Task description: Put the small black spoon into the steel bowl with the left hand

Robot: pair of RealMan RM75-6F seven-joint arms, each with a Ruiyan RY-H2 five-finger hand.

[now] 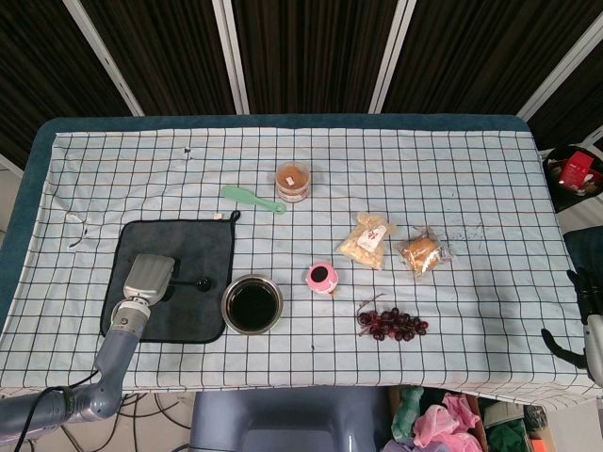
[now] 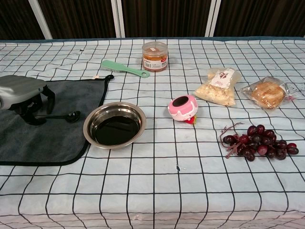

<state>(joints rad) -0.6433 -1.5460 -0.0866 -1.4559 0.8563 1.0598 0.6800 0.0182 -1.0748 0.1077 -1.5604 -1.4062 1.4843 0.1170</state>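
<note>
Small black spoon (image 2: 61,116): seen lying on the dark grey cloth (image 2: 57,138) at the left of the chest view, its round end pointing toward the steel bowl (image 2: 114,125) and its handle reaching under the left robot hand (image 2: 26,98).
Left robot hand: lowered over the handle end with fingers curled down around it; whether the handle is actually pinched cannot be told.
Steel bowl: placed just right of the cloth, its rim meeting the cloth's edge in the chest view; a dark liquid is seen in it.
Step in hand: judged to be the grasp of the handle. A firm pinch should be secured first, the spoon lifted level, carried the short way right and released low over the bowl's centre so it is not bounced out.
Right robot hand (image 1: 577,325): only partly seen at the right edge of the head view, well apart from the task's things; its state cannot be told.
Writing: marks are seen on the snack packet's (image 2: 219,86) label, but nothing can be read.
</note>
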